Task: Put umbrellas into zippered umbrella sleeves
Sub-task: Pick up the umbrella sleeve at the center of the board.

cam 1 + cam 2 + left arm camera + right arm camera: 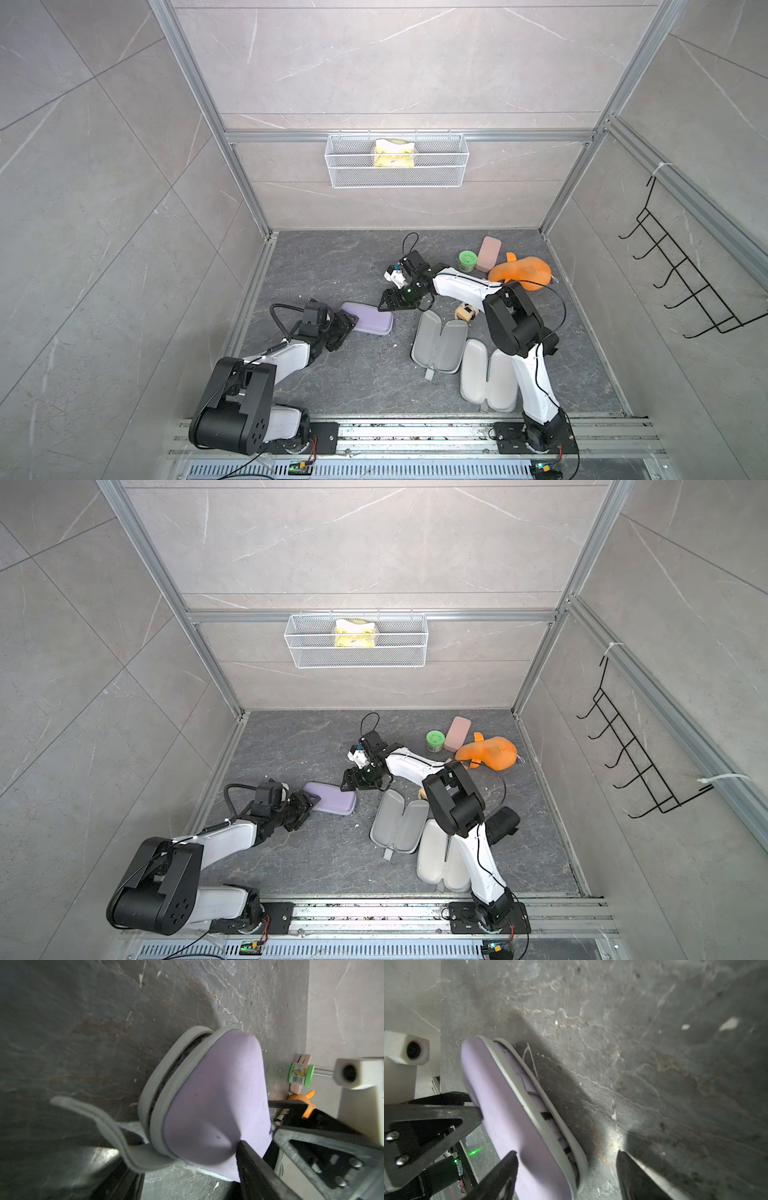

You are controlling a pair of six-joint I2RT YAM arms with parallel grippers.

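The lilac sleeve (pixel 368 318) lies flat on the floor, left of centre, between the two grippers. Its shells are nearly together but not zipped. In the right wrist view the lilac umbrella (pixel 529 1084) shows through the gap between the grey rims.

The left gripper (pixel 343 328) straddles the strap end of the sleeve. One finger (pixel 247 1159) presses into the lilac shell and dents it. The other finger is mostly hidden under the grey strap (pixel 99 1122), so I cannot tell whether these jaws clamp the sleeve.

The right gripper (pixel 386 306) is at the far end of the sleeve with its jaws apart. One finger (pixel 502 1176) touches the shell, and bare floor shows between the rim and the other finger.

Right of centre, two more sleeves lie open with their grey linings up: one with a dark rim (pixel 438 343) and a cream sleeve (pixel 488 376). The cream umbrella (pixel 466 311) lies just beyond them. The black umbrella (pixel 503 825) lies beside the right arm.

A plush (pixel 521 272), a green jar (pixel 468 261) and a pink case (pixel 487 253) sit at the back right.
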